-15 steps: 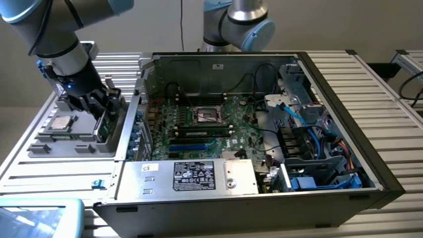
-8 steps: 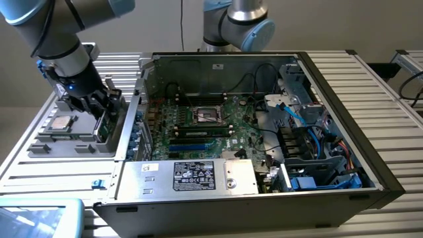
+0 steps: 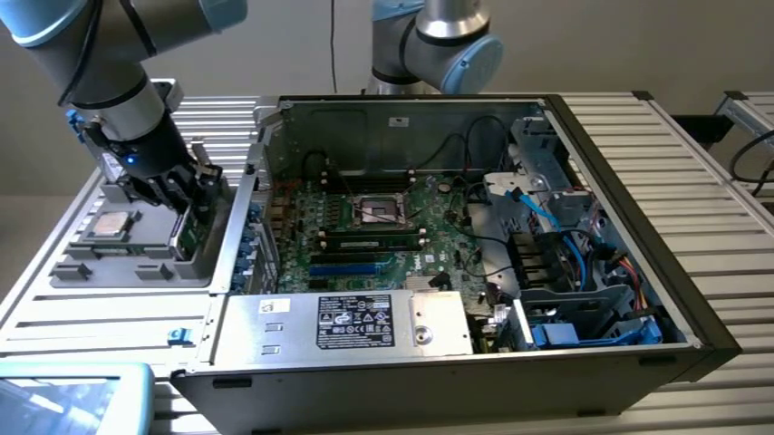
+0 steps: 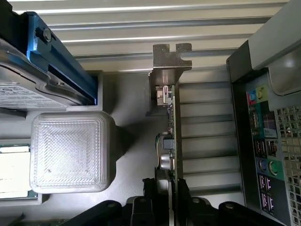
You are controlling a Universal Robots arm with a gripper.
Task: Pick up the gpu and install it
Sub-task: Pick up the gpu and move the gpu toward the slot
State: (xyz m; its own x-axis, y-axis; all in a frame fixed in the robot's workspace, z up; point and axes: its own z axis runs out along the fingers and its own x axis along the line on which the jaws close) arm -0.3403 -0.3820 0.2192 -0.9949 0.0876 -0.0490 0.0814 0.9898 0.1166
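Grey moulded tray (image 3: pixel 72 267) on bench (image 3: pixel 97 319): silver square processor chip (image 3: pixel 112 224) in pocket, green-board gpu with silver bracket (image 4: pixel 170 117) upright in slot. The tool (image 4: pixel 168 188) is clenched across the card's two faces.

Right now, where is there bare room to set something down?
Bare ribbed table at the exterior view's right of the computer case, and a strip in front of the gray holder. Crowded between holder and case, where the gripper clamps the gpu.

Arm (image 3: pixel 115 86) rises above gripper (image 3: pixel 181 195), wrist directly over it, tool pointing straight down. I read fingers (image 4: pixel 155 190) clamped on gpu (image 4: pixel 170 122) edge, one pad on each face, no gap visible.
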